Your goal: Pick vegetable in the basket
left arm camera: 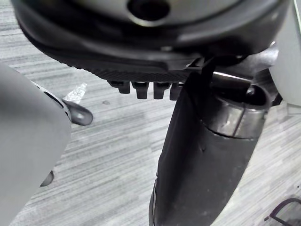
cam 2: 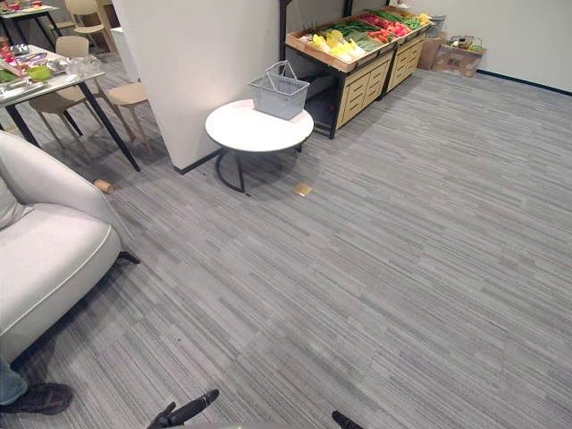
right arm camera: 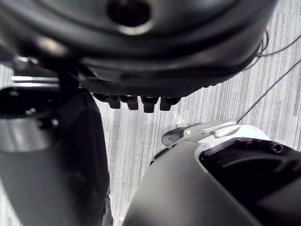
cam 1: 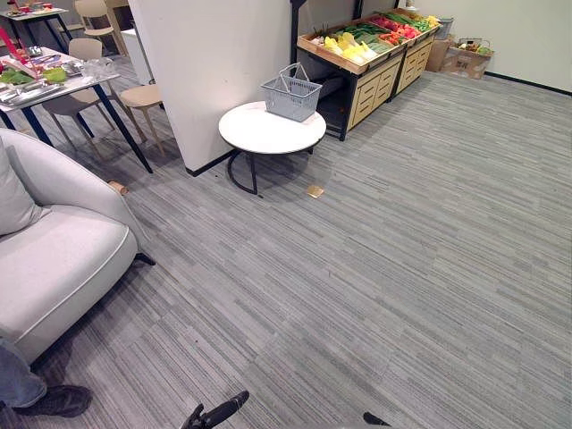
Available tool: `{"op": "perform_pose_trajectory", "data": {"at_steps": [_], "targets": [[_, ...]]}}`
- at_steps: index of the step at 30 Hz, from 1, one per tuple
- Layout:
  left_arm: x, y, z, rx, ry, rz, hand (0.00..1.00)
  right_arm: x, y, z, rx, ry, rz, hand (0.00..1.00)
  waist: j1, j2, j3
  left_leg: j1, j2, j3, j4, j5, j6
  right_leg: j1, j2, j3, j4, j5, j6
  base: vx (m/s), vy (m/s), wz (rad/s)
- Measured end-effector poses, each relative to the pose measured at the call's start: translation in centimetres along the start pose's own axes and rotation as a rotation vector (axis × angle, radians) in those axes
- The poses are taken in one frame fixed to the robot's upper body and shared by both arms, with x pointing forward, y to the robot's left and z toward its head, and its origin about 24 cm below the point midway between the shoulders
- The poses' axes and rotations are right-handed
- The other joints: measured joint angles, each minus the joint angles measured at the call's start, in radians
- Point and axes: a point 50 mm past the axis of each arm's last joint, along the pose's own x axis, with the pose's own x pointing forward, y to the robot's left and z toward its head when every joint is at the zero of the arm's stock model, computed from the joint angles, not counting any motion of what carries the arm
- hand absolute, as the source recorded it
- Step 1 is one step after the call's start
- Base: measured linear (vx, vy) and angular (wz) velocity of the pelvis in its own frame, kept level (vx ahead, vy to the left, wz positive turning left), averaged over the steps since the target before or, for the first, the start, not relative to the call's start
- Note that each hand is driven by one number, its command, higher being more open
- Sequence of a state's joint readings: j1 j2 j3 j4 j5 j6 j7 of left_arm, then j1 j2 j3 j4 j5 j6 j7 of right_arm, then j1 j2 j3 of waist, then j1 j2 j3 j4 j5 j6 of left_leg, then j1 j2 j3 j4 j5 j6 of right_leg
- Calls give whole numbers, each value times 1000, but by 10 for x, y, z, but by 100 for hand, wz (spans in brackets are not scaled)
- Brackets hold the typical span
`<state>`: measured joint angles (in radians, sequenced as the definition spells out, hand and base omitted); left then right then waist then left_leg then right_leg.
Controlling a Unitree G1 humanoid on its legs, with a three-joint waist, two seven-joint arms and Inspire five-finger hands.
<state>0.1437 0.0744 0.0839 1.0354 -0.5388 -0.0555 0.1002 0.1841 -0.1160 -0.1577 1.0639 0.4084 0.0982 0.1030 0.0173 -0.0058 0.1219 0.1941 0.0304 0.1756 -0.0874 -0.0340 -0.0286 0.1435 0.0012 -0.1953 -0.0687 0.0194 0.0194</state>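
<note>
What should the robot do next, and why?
Probably step forward toward the round table: the basket on it and the vegetables on the stand beyond are far ahead, well out of reach of the left robot hand and right robot hand.

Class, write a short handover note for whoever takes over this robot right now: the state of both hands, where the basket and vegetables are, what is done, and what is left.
Left hand: low, fingers relaxed, holding nothing.
Right hand: also open and empty.
Grey wire basket: on the round white table; it looks empty.
Vegetables: on the wooden stand behind the table, well across the floor from the robot.
Done: nothing picked yet.
Left: approach the stand, take a vegetable and put it in the basket.
</note>
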Motion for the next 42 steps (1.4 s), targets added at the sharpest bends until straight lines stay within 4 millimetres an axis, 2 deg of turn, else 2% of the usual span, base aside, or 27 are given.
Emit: {"op": "perform_pose_trajectory", "data": {"at_steps": [29, 34, 37, 39, 40, 41, 42], "targets": [[0, 0, 1, -19, -4, -9, 100, 0, 1, 1, -18, 1, -4, 0, 0, -4, 3, 5, 1, 10, 0, -1, -1, 3, 1, 12, -4, 3, -3, -3, -1, 0], [0, -1, 2, -20, -17, -34, 100, 1, 2, 3, -18, -5, 1, 0, 1, -4, 19, 22, 2, 34, 0, -5, -1, -3, 1, 35, 25, 1, -1, -19, 1, -14], [0, -2, 6, -17, -29, -49, 100, 1, 4, 6, 4, -16, 7, 0, 0, -5, 39, 31, -1, 55, 12, -17, 13, -57, -16, 47, 166, -59, 19, -71, 20, -20], [0, -3, 7, -9, -33, -53, 100, 1, 4, 7, 37, -23, 14, 0, 1, -7, 52, 32, -9, 49, 50, -55, 34, -113, -49, 35, 330, -111, 62, -76, 47, 1], [0, -4, 7, -2, -32, -57, 100, 1, 4, 8, 43, -29, 17, 0, 1, 2, 59, 31, -8, 49, 65, -65, 46, -150, -61, 31, 423, -114, 67, -77, 76, 6], [0, -4, 7, 0, -33, -59, 100, 1, 4, 10, 53, -39, 24, 0, -1, 7, 67, 30, -6, 52, 88, -75, 63, -222, -87, 23, 594, -120, 57, -63, 79, 9], [0, -4, 8, 1, -35, -58, 100, 1, 3, 11, 68, -46, 25, 0, -2, 3, 68, 30, -6, 51, 101, -80, 69, -257, -111, 10, 701, -130, 41, -66, 105, 22]]}}
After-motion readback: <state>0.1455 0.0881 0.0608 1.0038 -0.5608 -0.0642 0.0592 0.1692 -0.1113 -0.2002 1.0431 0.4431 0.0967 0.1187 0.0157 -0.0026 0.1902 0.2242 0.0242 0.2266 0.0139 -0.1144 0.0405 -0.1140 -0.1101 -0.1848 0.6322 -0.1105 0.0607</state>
